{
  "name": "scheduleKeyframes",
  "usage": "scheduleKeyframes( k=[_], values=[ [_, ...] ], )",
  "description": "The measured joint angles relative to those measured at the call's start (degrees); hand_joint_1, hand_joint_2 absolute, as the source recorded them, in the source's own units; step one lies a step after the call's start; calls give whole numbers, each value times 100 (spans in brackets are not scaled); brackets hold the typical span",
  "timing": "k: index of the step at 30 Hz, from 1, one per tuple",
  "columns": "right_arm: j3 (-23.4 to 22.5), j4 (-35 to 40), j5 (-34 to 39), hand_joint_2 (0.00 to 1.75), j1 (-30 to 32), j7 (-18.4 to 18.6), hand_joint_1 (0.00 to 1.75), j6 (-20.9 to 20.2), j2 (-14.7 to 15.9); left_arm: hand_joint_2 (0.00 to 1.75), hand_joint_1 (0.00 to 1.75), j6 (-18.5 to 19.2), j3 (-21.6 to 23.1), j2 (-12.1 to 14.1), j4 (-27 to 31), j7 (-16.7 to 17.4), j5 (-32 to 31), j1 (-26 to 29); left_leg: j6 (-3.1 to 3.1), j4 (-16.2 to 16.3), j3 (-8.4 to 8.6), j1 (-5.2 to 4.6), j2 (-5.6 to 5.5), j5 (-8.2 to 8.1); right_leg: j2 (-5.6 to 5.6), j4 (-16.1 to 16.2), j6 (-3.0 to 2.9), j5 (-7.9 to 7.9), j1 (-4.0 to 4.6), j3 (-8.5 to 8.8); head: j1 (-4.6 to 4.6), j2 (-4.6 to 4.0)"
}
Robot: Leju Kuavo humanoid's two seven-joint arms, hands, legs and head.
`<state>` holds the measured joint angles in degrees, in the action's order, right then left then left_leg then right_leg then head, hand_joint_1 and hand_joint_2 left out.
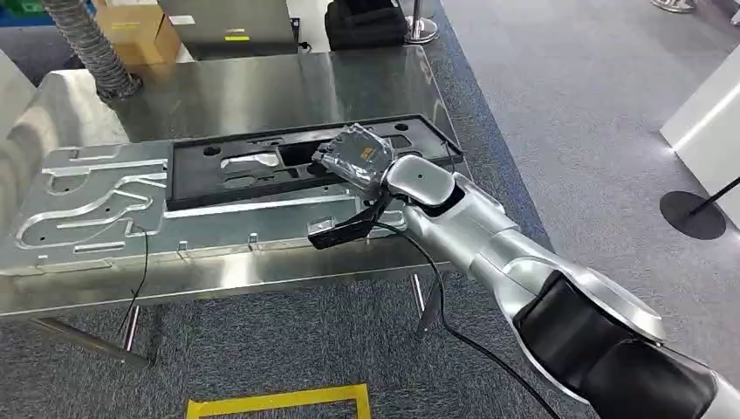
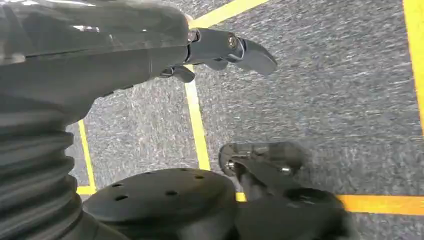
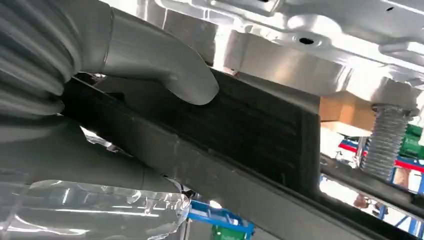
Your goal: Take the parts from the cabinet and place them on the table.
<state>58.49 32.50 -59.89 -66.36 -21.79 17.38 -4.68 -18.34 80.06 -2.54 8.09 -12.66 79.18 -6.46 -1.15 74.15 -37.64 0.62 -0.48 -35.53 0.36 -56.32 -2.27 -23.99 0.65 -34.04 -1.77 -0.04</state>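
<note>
Right robot hand [image 1: 353, 160] is seen gripping the black tray [image 1: 262, 166] at its near edge, back of the hand on top; tray lies flat on the silver plate [image 1: 87, 209] atop the desk [image 1: 262, 87]. Picking step judged under way; lifting the tray is called for next. Left robot hand [image 2: 220, 50] hangs over the floor, holding nothing, fingers apart.

Head view looks down on the table [image 1: 262, 96]; wrist views sit close, the left facing floor [image 2: 325, 100].

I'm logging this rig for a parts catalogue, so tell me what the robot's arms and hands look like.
The right arm is glossy silver with a black fabric band near the elbow and a black cable trailing beneath it. The right hand has a grey back and grey fingers. The left hand shows a grey ribbed cover and dark, jointed metal fingers.
</note>
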Motion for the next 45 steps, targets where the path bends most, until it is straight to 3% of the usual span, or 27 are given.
scheduleKeyframes(
  k=[1,2,3,4,5,6,7,8,11,12,13,15,16,17,18,20,21,22,23,24,28,34,35,41,42,45],
  values=[
    [18,-2,-2,175,15,0,175,-2,0,175,0,2,-2,0,0,-24,13,-9,-31,28,-153,9,3,-94,3,-4,22,-81,-17,105,0,0],
    [31,-9,-4,175,19,4,175,-2,0,175,0,7,-2,0,0,-24,5,-27,-43,-132,-176,14,9,-40,3,-12,44,-152,-36,196,0,0],
    [48,-9,-11,175,18,9,175,-7,-2,175,0,4,-2,0,0,-24,5,-26,-73,-479,-125,20,15,181,0,-33,77,-222,-63,298,0,0],
    [53,-9,-15,175,10,13,175,-7,-13,175,0,4,-2,7,0,-24,5,-14,-108,-943,-42,38,17,537,2,-57,108,-314,-92,393,0,0],
    [61,-11,-15,175,13,20,175,-9,-15,175,0,2,-2,9,0,-24,7,2,-132,-1410,5,70,27,1133,-1,-80,150,-403,-92,425,0,0],
    [70,-26,-15,175,17,22,175,-13,-15,175,0,4,-2,-7,2,-31,7,13,-104,-1588,-74,80,62,1485,13,-175,185,-469,-84,475,2,0],
    [79,-35,-20,175,1,33,175,-22,-15,175,0,15,-2,9,4,-31,5,-3,25,-1582,-26,33,52,1395,45,-113,229,-465,-80,392,2,0],
    [85,-42,-31,175,16,48,175,-26,-15,175,0,15,-2,4,4,-39,3,-8,82,-1564,-82,33,36,1448,36,-116,269,-485,-75,369,-2,2],
    [85,-42,-33,175,5,52,175,-22,-13,175,0,15,-2,0,4,-39,-4,-25,164,-1594,-33,49,22,1403,16,-207,365,-605,-118,375,0,2],
    [85,-42,-31,175,-9,52,175,-22,-13,175,0,15,-2,0,4,-35,-4,-28,201,-1607,-4,49,23,1378,7,-459,377,-726,-114,249,2,0],
    [87,-44,-31,175,-23,52,175,-22,-13,175,0,11,-2,0,4,-28,-4,-33,226,-1610,10,48,24,1360,6,-878,383,-897,-115,10,2,0],
    [98,-55,-31,175,0,50,175,-31,-13,175,0,9,-2,2,4,-9,7,-31,259,-1608,37,34,24,1314,5,-1869,387,-1225,-115,-604,2,0],
    [109,-68,-31,175,21,50,175,-41,-9,175,0,9,-2,7,4,-7,13,-27,261,-1606,61,28,18,1290,5,-2064,383,-1182,-115,-785,2,0],
    [127,-72,-31,175,36,50,175,-55,-9,175,0,4,-2,7,4,-7,31,-29,260,-1604,101,21,4,1262,5,-1958,370,-974,-113,-820,2,2],
    [140,-72,-31,175,34,46,175,-70,-11,175,0,4,-2,7,4,-7,35,-26,259,-1602,148,11,-3,1232,5,-1627,344,-670,-108,-729,2,0],
    [140,-72,-22,175,-4,28,175,-83,-31,175,0,4,-2,4,4,-4,40,-23,245,-1607,264,-13,-11,1165,5,-591,238,-18,-66,-340,2,0],
    [144,-74,-11,175,-40,15,175,-94,-39,175,0,2,-2,-11,11,-4,55,-26,219,-1595,278,-40,-11,1141,2,-305,175,50,-13,-231,2,0],
    [149,-74,0,175,-84,2,175,-103,-61,175,0,0,-2,-7,11,-4,57,-28,192,-1589,267,-46,-19,1123,-18,-173,158,17,-19,-174,4,0],
    [151,-74,11,175,-100,-2,175,-103,-83,175,0,-2,-2,-9,11,-4,64,-22,185,-1595,256,-40,-12,1118,-18,-160,199,9,-19,-176,2,0],
    [153,-74,20,175,-104,-13,175,-103,-98,175,0,-2,-2,2,11,-4,68,-11,218,-1588,263,-54,1,1090,-1,-137,289,8,-43,-176,0,0],
    [177,-88,39,175,-104,-26,175,-103,-122,175,0,-11,-2,2,11,-7,75,-7,165,-1625,283,-36,9,1109,16,-138,251,6,-22,-178,0,0],
    [190,-105,92,175,-105,-57,175,-98,-142,175,0,-15,-2,4,11,-55,107,-5,139,-1657,295,-35,9,1124,15,-146,223,0,-21,-184,0,0],
    [192,-112,105,175,-105,-68,0,-98,-142,175,0,-15,-2,4,11,-52,105,-5,138,-1657,295,-35,9,1124,15,-148,222,-1,-21,-185,0,0],
    [216,-129,140,175,-127,-74,0,-74,-144,175,0,-103,13,4,11,13,-26,-10,138,-1657,295,-35,9,1124,13,-149,220,-2,-23,-183,0,0],
    [227,-129,142,0,-129,-74,0,-63,-144,175,0,-109,13,4,11,11,-26,-9,138,-1657,295,-35,9,1124,13,-149,220,-2,-26,-183,0,0],
    [238,-133,144,0,-132,-74,0,-33,-144,175,0,-129,13,7,11,-9,-2,-7,138,-1656,297,-35,9,1124,13,-149,222,-1,-30,-180,0,0]
  ],
)
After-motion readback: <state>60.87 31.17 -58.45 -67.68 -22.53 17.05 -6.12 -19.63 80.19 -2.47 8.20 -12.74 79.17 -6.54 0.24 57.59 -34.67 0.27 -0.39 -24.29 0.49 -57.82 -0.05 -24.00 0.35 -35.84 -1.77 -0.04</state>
